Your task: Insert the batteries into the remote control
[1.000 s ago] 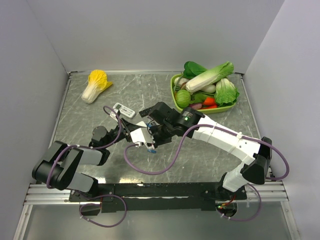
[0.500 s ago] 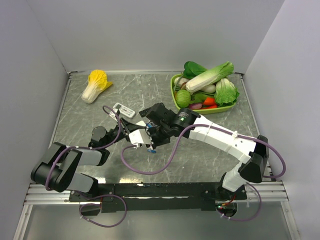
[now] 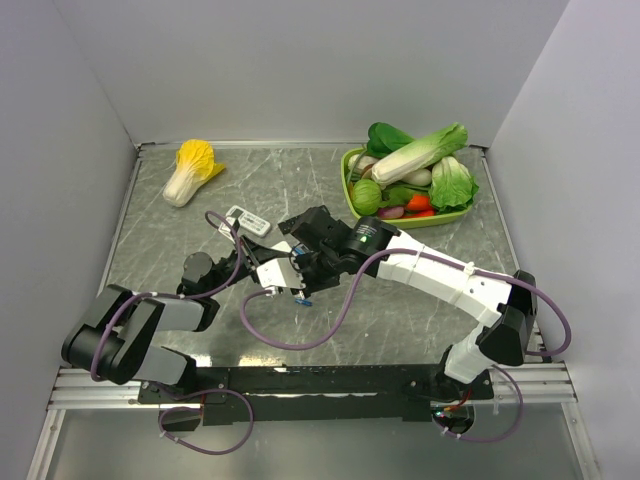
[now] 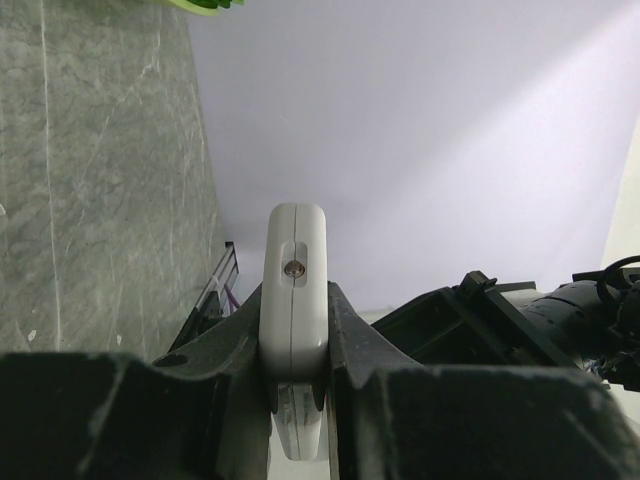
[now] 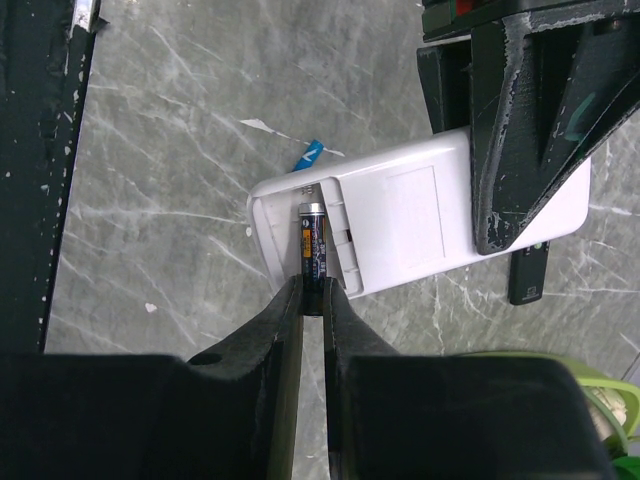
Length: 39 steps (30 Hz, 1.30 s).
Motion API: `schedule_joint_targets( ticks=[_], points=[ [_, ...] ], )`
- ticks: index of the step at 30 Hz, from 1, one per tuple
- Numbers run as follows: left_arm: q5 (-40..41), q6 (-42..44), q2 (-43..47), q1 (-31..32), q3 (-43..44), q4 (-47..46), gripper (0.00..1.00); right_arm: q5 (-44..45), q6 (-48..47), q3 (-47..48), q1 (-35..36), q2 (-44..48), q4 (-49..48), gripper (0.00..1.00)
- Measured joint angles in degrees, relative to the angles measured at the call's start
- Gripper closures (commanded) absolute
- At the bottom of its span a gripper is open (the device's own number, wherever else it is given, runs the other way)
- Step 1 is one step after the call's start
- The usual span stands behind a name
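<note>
The left pincer [image 4: 295, 345] is clamping the light-grey rectangular plastic remote control [image 4: 294, 290] by its flat faces, probably so that its open back is facing the other arm. The right pincer [image 5: 312, 298] is closing narrowly on a small black cylindrical battery [image 5: 311, 240], holding it in the compartment just ahead of the fingertips. The battery's print is showing too small to read.

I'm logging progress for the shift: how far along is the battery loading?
Done: the left gripper clamps the remote control, its compartment open. In hand: the right gripper pinches one battery lying in that compartment, not yet released. Left: release it and fill the seemingly bare slot beside it.
</note>
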<state>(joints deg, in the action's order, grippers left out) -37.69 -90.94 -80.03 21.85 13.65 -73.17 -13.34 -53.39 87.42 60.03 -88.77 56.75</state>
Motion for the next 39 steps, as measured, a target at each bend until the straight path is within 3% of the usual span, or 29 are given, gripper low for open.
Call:
schedule_joint_targets(
  ticks=[12, 27, 39],
  points=[
    [0.0, 0.0, 0.0, 0.0, 0.0, 0.0, 0.99, -0.4, -0.1, -0.5, 0.2, 0.0, -1.0, 0.99],
    [0.5, 1.3, 0.2, -0.1, 0.0, 0.4, 0.99, 0.5, -0.2, -2.7, 0.4, 0.0, -3.7, 0.84],
    [1.3, 1.7, 0.4, -0.2, -0.3, 0.6, 0.99, 2.1, -0.5, -3.3, 0.9, 0.1, -4.8, 0.87]
  ],
)
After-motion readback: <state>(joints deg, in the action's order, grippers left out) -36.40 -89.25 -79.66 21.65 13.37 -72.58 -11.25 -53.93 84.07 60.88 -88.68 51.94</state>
